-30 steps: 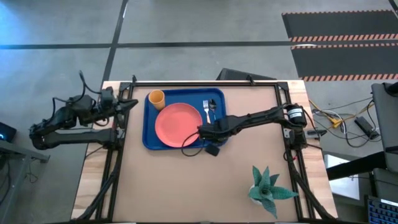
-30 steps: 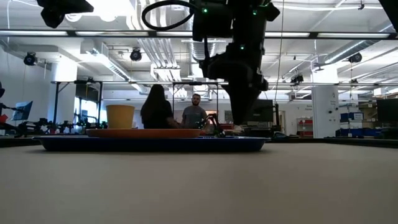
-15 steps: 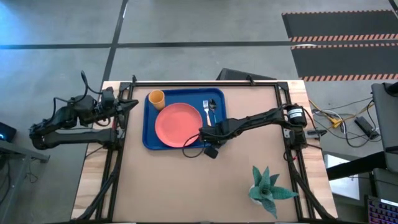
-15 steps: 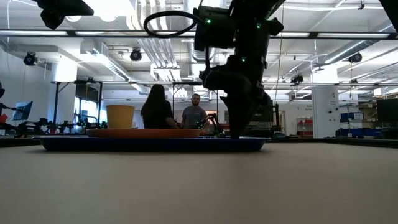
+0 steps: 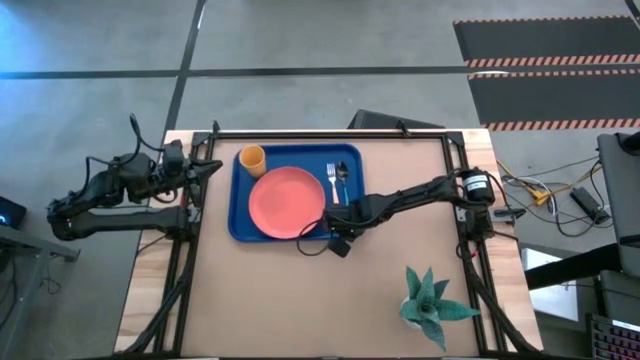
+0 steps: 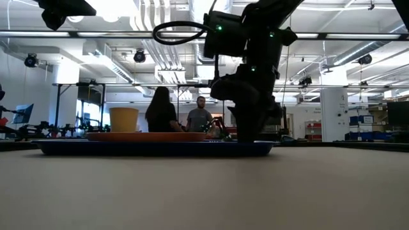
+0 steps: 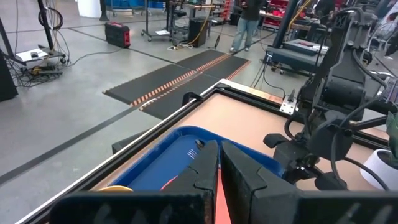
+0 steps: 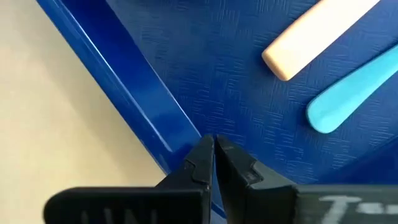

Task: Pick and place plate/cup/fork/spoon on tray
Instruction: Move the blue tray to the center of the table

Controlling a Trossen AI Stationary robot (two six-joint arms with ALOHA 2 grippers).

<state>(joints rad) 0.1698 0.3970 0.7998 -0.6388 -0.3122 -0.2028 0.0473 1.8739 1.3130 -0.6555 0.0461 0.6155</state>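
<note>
My right gripper (image 8: 214,155) has come down onto the tray's (image 5: 236,222) near edge, by its near right corner, fingers together and holding nothing; my left gripper (image 7: 219,168), fingers together too, waits off the table's left edge. The last piece is placed, but that move down suggests the task isn't finished yet. Count: one plate (image 5: 287,200) mid-tray, one cup (image 5: 252,158) at its far left corner, one fork (image 5: 332,182) and one spoon (image 5: 343,178) side by side along its right side.
</note>
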